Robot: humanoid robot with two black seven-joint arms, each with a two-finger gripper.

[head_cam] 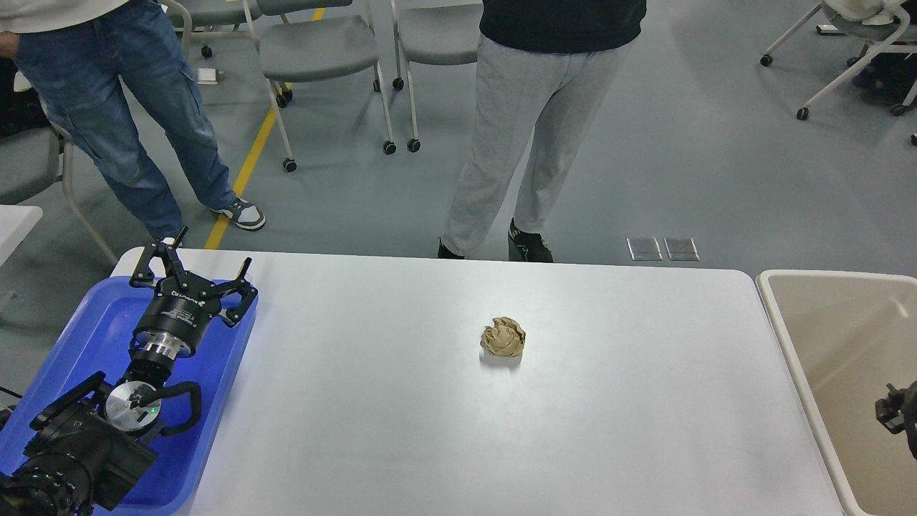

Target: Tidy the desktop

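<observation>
The white desktop (401,416) fills the lower middle of the head view. A crumpled brown paper ball (503,337) lies alone on it, a little right of centre. My left gripper (195,259) is open and empty, held over the far end of the blue tray (86,337) at the desktop's left edge, far from the ball. Of my right arm only a small dark part (897,417) shows at the right edge, over the beige bin (788,337); its fingers cannot be told apart.
Two people stand beyond the far edge, one in grey trousers (516,143) right behind the desktop, one in jeans (122,107) at the far left. Wheeled chairs (322,50) stand behind them. The bin's inside shows nothing in it.
</observation>
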